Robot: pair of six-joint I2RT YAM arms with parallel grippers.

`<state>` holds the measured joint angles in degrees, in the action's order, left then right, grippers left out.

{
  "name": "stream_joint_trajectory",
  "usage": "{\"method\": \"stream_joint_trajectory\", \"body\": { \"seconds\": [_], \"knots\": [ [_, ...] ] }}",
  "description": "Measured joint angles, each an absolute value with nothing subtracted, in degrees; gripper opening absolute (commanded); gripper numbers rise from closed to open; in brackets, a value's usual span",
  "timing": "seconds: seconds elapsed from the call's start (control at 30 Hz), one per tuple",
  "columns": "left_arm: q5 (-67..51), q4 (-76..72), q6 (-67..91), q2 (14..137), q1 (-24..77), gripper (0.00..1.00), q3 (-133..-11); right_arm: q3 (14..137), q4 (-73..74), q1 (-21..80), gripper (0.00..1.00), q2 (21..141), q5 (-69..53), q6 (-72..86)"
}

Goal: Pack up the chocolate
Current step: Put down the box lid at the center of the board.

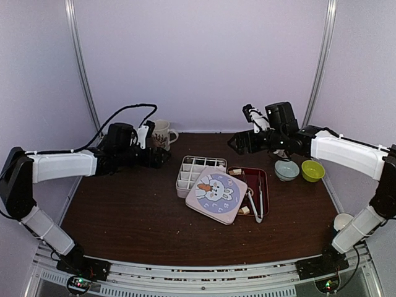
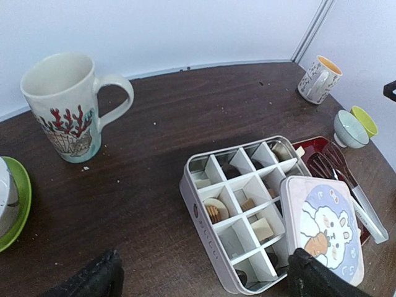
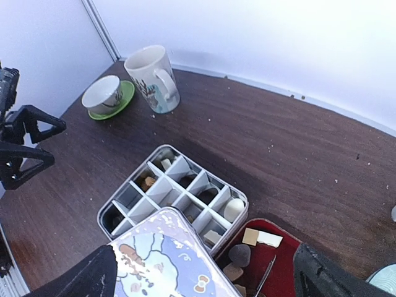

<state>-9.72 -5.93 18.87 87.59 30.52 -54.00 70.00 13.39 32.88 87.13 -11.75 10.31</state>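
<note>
The chocolate is in small pieces: a tan round (image 2: 215,209) and a pale cube (image 2: 262,228) lie in compartments of the divided tin (image 1: 192,168). A white round (image 3: 234,209) sits in a corner cell. More pieces (image 3: 241,253) lie loose in the dark red tray (image 1: 265,179). The bunny-printed lid (image 1: 216,193) leans over the tin's near right part. My left gripper (image 1: 162,156) hovers open to the left of the tin and holds nothing (image 2: 204,281). My right gripper (image 1: 238,143) hangs open behind the tin and tray, also holding nothing (image 3: 207,278).
Metal tongs (image 1: 255,204) rest in the tray. A coral-patterned mug (image 1: 162,134) stands at the back, with a cup on a green saucer (image 3: 106,96) beside it. A pale blue bowl (image 1: 286,169) and a green bowl (image 1: 313,171) sit right of the tray. A white cup (image 1: 342,221) stands near the right edge.
</note>
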Motion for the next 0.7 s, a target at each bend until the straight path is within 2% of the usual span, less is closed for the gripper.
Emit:
{"method": "stream_joint_trajectory", "body": {
  "seconds": [0.1, 0.3, 0.47, 0.7],
  "knots": [
    [-8.95, -6.04, 18.57, 85.36, 30.50, 0.98, -53.43, 69.58, 12.53, 33.08, 1.00, 83.53, -11.40, 11.05],
    [-15.16, -13.50, 24.56, 84.01, 25.02, 0.98, -46.24, 52.84, -1.96, 32.69, 1.00, 73.80, -14.81, 15.94],
    [-19.29, -14.96, 27.42, 86.65, 22.33, 0.98, -45.28, 48.82, -3.46, 33.43, 1.00, 77.36, -14.50, 20.71],
    [-21.67, -15.46, 27.68, 87.24, 22.61, 0.95, -45.28, 42.89, -5.32, 35.55, 1.00, 76.49, -8.49, 25.67]
  ]
}}
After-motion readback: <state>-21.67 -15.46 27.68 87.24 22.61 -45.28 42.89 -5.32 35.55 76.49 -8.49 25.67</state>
